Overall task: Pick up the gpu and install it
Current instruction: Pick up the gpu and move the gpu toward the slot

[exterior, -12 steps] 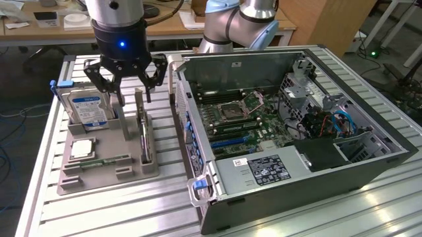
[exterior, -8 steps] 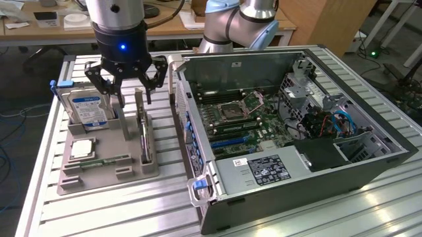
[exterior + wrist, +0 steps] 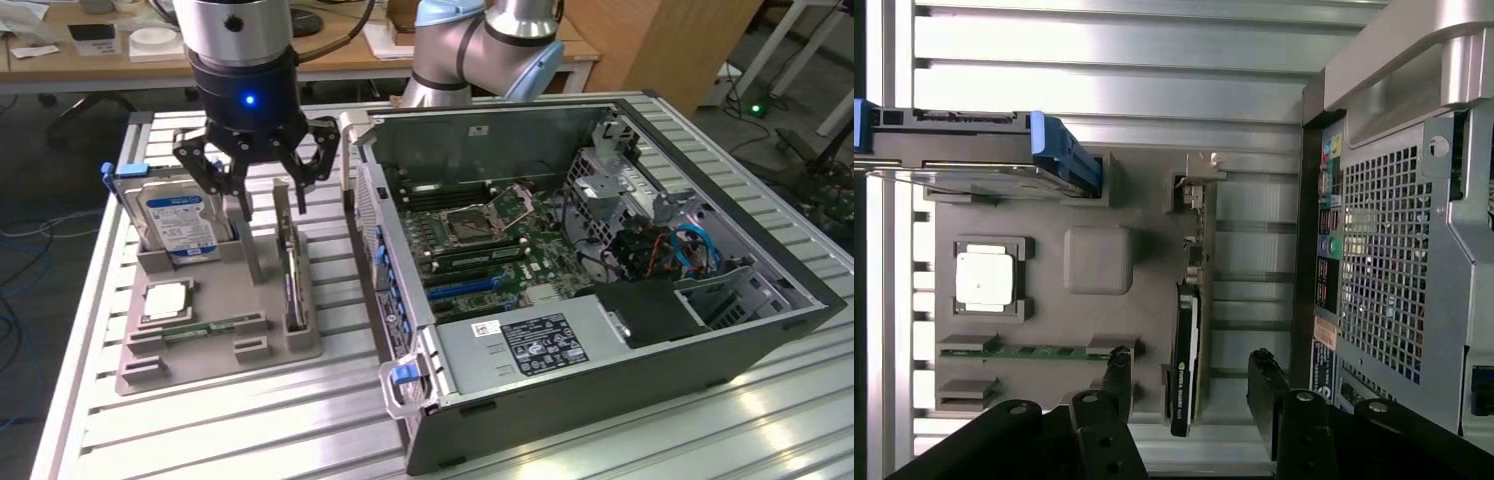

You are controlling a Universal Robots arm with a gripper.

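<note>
While the hand [image 3: 274, 203] hangs wide open and empty, the gpu [image 3: 291, 275] stands on edge between its fingers [image 3: 1116, 375], gaps either side.

Gripper [image 3: 274, 208], fingers spread, poised over the upright gpu [image 3: 291, 280]: a free gap lies between the card and each finger. Outside one finger stands the hard drive [image 3: 180, 222]; outside the other, the computer case [image 3: 380, 232] wall.
</note>
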